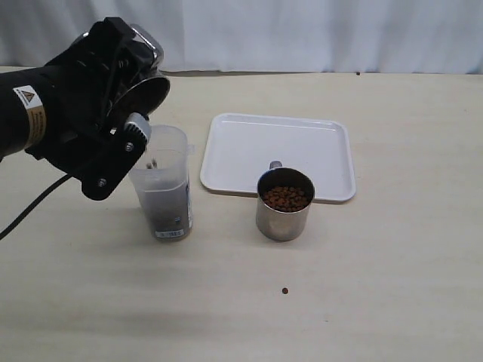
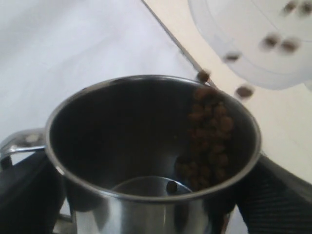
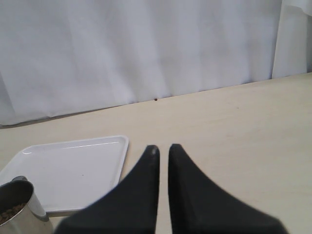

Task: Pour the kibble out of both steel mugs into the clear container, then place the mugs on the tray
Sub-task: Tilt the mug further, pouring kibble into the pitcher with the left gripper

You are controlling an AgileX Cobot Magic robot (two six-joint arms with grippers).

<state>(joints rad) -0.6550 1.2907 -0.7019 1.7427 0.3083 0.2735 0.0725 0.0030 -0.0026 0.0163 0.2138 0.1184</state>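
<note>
My left gripper (image 1: 132, 87) is shut on a steel mug (image 1: 147, 53), holding it tipped over the clear container (image 1: 162, 185). In the left wrist view the held mug (image 2: 151, 146) has kibble (image 2: 209, 136) sliding along its wall to the rim. Loose pellets (image 2: 273, 41) are falling into the container's mouth (image 2: 253, 58). Kibble (image 1: 167, 210) fills the container's lower part. The second steel mug (image 1: 284, 205), full of kibble (image 1: 285, 197), stands upright at the front edge of the white tray (image 1: 279, 151). My right gripper (image 3: 163, 148) is shut and empty, above the table to one side of the tray (image 3: 73, 165); it is outside the exterior view.
One stray pellet (image 1: 285, 290) lies on the beige table in front of the full mug. A white curtain (image 1: 302, 34) hangs behind the table's far edge. The left arm's black cable (image 1: 30, 207) trails down at the left.
</note>
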